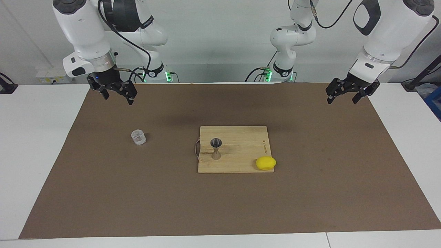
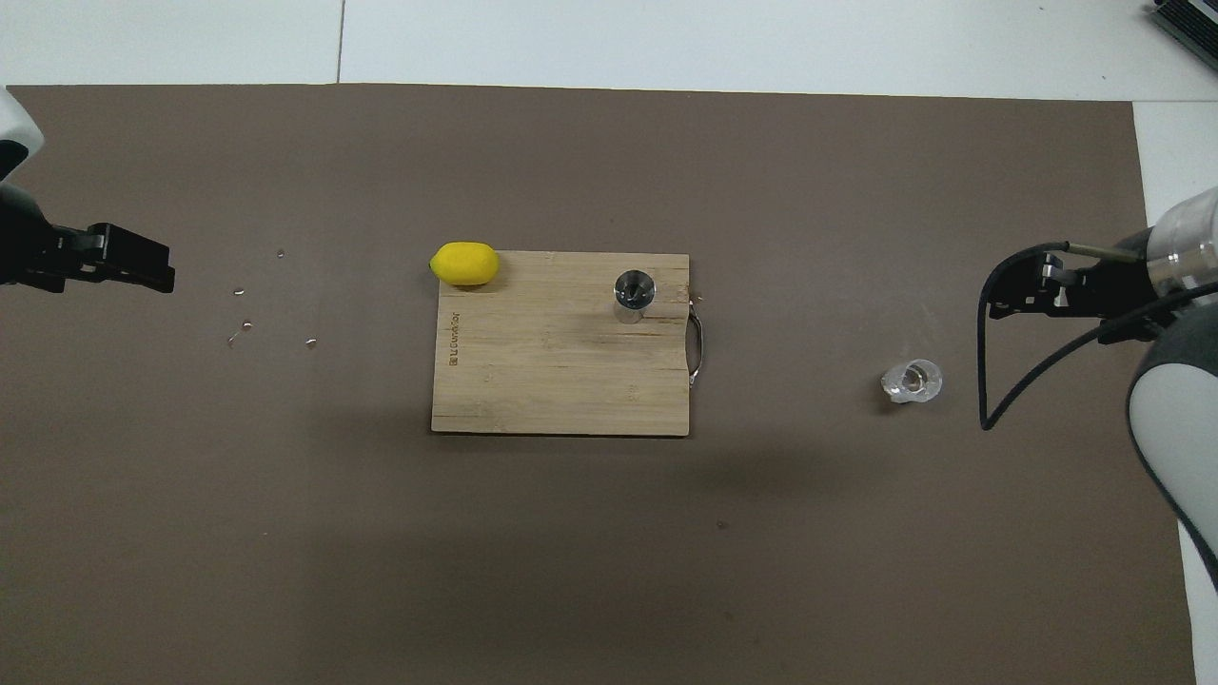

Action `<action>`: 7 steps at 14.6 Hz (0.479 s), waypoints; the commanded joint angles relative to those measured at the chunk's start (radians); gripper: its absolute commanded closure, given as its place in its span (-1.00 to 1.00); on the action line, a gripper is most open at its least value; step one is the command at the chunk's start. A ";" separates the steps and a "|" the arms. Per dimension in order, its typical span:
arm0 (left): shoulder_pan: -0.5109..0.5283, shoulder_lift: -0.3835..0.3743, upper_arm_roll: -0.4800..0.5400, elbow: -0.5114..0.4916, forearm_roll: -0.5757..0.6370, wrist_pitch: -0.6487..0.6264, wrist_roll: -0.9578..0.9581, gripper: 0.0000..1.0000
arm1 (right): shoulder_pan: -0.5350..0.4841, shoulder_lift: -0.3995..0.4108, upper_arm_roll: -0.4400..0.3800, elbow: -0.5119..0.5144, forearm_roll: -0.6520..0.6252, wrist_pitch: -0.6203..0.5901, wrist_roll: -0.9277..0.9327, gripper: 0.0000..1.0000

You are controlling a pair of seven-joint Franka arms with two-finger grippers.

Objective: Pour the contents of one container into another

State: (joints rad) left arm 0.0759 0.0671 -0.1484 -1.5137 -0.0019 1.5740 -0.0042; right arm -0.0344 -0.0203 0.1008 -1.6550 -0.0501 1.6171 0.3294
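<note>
- Glass cup [image 1: 138,137] comes last in size but first in the job, so the largest thing opens the list: the brown mat [image 1: 220,206] covers most of the table and carries everything else.
- Right gripper [image 1: 115,93] hangs in the air over the mat toward the right arm's end; in the facing view it sits at about eleven o'clock from the cup, well apart, fingers spread wide and holding nothing.
- Left gripper [image 1: 344,93] waits over the mat's edge at the left arm's end, likewise wide open and empty.
- Cutting board [image 1: 241,165] lies mid-table.
- Lemon [image 1: 265,163] rests at the board's corner, at four o'clock from the jigger in the facing view.
- Jigger [image 1: 216,148] stands upright on the board, near its handle end.
- Cup stands upright on the mat, at nine o'clock from the board in that view.
- Whether either vessel holds liquid I cannot tell; judged from here, either the pour is finished and the cup set down, or grasp, carry and tilt all remain.
</note>
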 commanded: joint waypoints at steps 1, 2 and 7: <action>0.012 -0.027 -0.007 -0.036 0.016 0.020 -0.010 -1.00 | -0.001 0.030 0.011 0.054 -0.005 -0.060 -0.044 -1.00; 0.012 -0.027 -0.007 -0.034 0.016 0.020 -0.008 -1.00 | 0.002 0.030 0.022 0.054 -0.001 -0.066 -0.055 -1.00; 0.010 -0.027 -0.007 -0.036 0.016 0.020 -0.010 -1.00 | -0.008 0.011 0.023 0.037 0.038 -0.109 -0.134 -1.00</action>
State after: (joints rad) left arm 0.0759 0.0671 -0.1484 -1.5137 -0.0019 1.5740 -0.0042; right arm -0.0289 -0.0105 0.1219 -1.6316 -0.0433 1.5333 0.2417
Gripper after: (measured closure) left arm 0.000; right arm 0.000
